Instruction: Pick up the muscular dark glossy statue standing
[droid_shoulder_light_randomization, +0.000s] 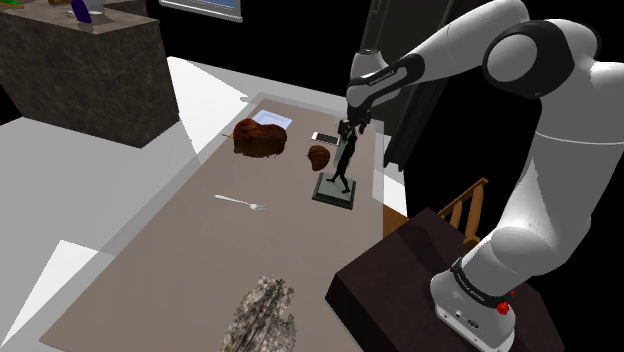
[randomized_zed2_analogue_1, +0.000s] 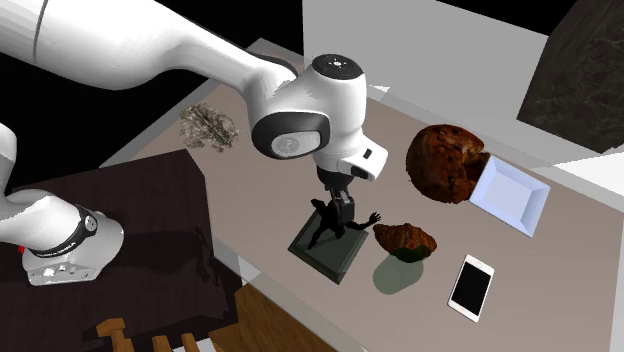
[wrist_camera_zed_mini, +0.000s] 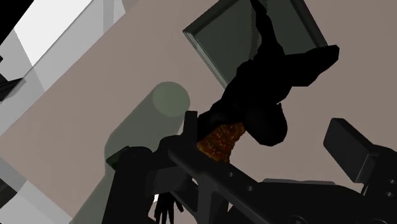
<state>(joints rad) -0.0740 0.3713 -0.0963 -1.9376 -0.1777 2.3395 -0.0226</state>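
Statue (wrist_camera_zed_mini: 267, 83), a black silhouette between parted fingers (wrist_camera_zed_mini: 348, 147), features indistinct.

The white arm (droid_shoulder_light_randomization: 545, 150) stood up from its base on the stand (droid_shoulder_light_randomization: 400, 285), folded at the dark joint at its highest point, and stretched down toward the shoulder view's left. The forearm sloped to the rounded wrist (randomized_zed2_analogue_1: 320, 100). Below it, the black gripper (droid_shoulder_light_randomization: 347, 130) pointed almost straight down over the table (droid_shoulder_light_randomization: 180, 260). It hung close to the table's long edge on the stand's side, nearer the far end than the near one. The two fingers (wrist_camera_zed_mini: 348, 147) stood apart, with the jaws parted and a wide gap between them.
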